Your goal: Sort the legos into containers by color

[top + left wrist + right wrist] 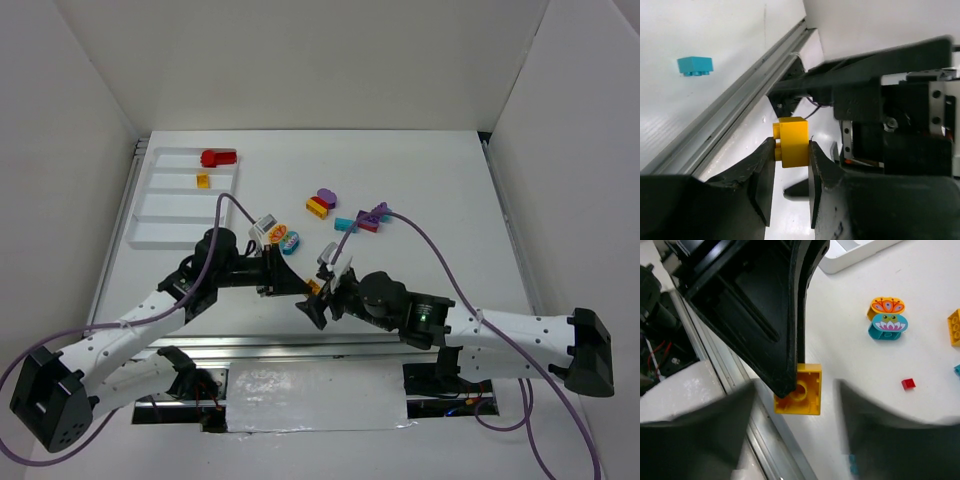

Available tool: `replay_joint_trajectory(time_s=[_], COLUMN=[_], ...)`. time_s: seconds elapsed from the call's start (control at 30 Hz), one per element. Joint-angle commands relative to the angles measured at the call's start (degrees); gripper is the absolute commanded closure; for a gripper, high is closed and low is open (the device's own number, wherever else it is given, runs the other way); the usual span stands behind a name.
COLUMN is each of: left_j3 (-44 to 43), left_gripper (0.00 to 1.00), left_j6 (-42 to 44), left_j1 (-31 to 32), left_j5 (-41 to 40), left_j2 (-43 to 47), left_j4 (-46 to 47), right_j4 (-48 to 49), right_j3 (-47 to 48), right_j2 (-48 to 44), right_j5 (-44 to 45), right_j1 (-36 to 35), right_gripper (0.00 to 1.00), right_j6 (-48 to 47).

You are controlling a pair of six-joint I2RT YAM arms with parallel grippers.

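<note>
Jaws of the left gripper [791, 155] are clamped on a yellow square brick [792, 142], held over the near edge of the table [450, 200] with the arm stretched high toward the right arm. The right gripper [796, 410] faces it, jaws spread wide on either side of the brick. In the white tray [150, 215], a red brick [218, 157] lies in the farthest compartment and a small yellow piece [203, 181] in the next.

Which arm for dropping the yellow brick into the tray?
Left. The left gripper is shut on the yellow brick, and the tray lies on its side. The right gripper is open, empty.
</note>
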State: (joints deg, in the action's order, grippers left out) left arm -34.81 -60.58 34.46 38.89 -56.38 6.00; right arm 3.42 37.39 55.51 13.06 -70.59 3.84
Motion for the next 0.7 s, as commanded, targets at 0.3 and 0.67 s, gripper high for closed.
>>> replay_joint_trajectory(time_s=[0.3, 0.67], left_j3=[-16.43, -41.64], left_gripper=[1.00, 1.00], left_j6=[7.60, 5.81], left_j1=[-26.05, -37.43], left_j5=[-32.19, -50.77], left_j2=[-7.33, -42.36], left_j4=[-23.94, -13.57], right_j4=[6.96, -1.31], right_j3=[-4.60, -7.33], right_j2=[-0.31, -10.23], right_j5=[15.40, 10.76], right_j1=[2.91, 2.38], right_gripper=[0.00, 0.00], right_j6=[13.20, 19.89])
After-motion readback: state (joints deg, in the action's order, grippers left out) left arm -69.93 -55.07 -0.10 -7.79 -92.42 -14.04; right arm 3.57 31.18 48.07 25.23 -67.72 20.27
